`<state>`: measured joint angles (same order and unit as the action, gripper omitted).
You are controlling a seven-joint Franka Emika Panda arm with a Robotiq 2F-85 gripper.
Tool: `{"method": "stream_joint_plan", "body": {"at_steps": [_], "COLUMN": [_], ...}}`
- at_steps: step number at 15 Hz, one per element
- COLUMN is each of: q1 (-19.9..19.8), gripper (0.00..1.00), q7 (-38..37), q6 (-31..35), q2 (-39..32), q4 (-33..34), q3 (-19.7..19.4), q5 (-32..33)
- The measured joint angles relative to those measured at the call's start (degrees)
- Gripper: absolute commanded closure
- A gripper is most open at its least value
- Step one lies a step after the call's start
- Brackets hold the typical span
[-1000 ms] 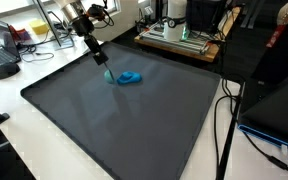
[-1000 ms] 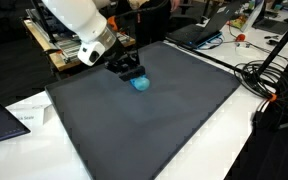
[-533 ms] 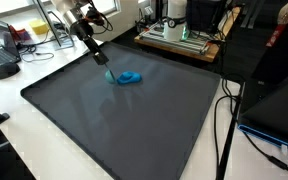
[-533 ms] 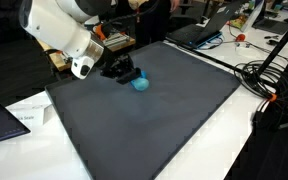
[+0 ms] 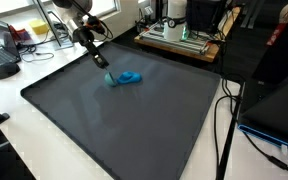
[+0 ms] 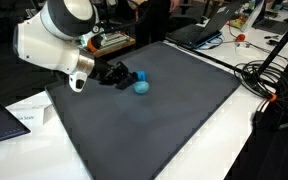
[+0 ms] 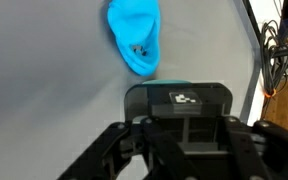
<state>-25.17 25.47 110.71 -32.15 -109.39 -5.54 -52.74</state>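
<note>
At upper left of the dark mat (image 5: 124,125), the gripper (image 5: 104,63) hovered just beside a smooth blue object (image 5: 130,78); whether its fingers were open or closed could not be told.

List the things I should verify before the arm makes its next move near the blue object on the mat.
1. Blue object lies free on the mat, not held: ok.
2. Gap between the fingers and the blue object: cannot tell, they are very close.
3. Fingers open wide enough: cannot tell, the wrist view does not show it clearly.
4. Blue object visible in the wrist view: ok, it lies just ahead of the fingers.
5. Mat around the blue object free of other things: no, a teal ladle held by the gripper is right beside it.
6. Cables away from the arm: ok, they lie off the mat.
</note>
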Motion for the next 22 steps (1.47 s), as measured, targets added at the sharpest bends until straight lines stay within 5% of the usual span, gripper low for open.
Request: {"method": "stream_joint_plan", "body": {"at_steps": [7, 11, 16, 22], "q1": [-0.9, 2.1, 9.4, 16.3], "gripper": [0.78, 0.78, 0.78, 0.78], "q7": [4.5, 2.5, -4.9, -13.9], "q6": [-3.9, -3.5, 4.7, 18.4], "q2": [-2.1, 0.6, 7.8, 18.6], "q4": [1.9, 2.1, -0.8, -11.7], "q3": [-0.7, -1.7, -2.5, -2.3], "q5": [-1.8, 0.8, 8.8, 21.4]}}
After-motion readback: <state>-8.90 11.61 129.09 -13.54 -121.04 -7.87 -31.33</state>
